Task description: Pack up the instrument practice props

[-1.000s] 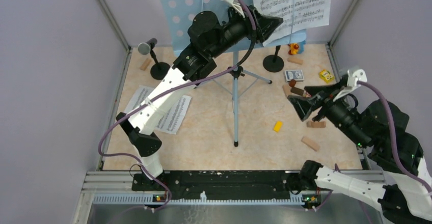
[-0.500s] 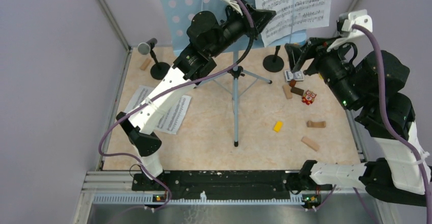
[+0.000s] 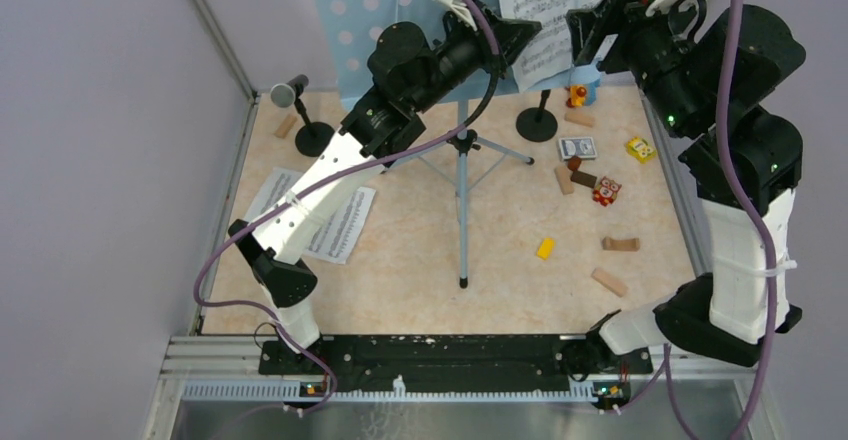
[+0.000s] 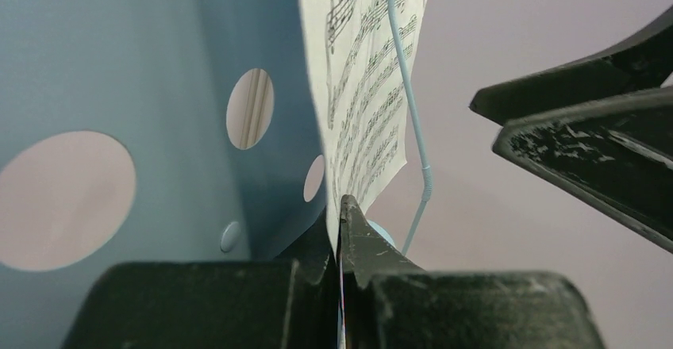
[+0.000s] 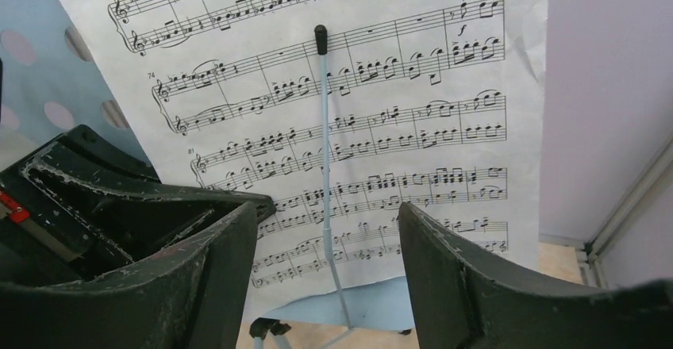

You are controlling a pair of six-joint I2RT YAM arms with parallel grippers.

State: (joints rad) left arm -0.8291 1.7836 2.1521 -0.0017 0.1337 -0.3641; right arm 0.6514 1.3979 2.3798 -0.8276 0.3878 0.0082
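The light blue hole-punched music desk stands on its grey tripod at the back. A white music sheet leans on it under a thin blue wire arm. My left gripper is shut on the sheet's lower left edge; the paper runs up from between the closed jaws. My right gripper hovers open just in front of the sheet, its fingers either side of the wire arm and touching nothing. A microphone sits in a round-based holder at the left. A second holder stands right of the tripod. More sheets lie flat.
Wooden blocks, a yellow brick, a box of playing cards and small toys lie scattered on the right half. Grey walls close in the back and both sides.
My right arm swung up from high over the table's right side to the music sheet, staying open. My left gripper closed on the sheet's edge.
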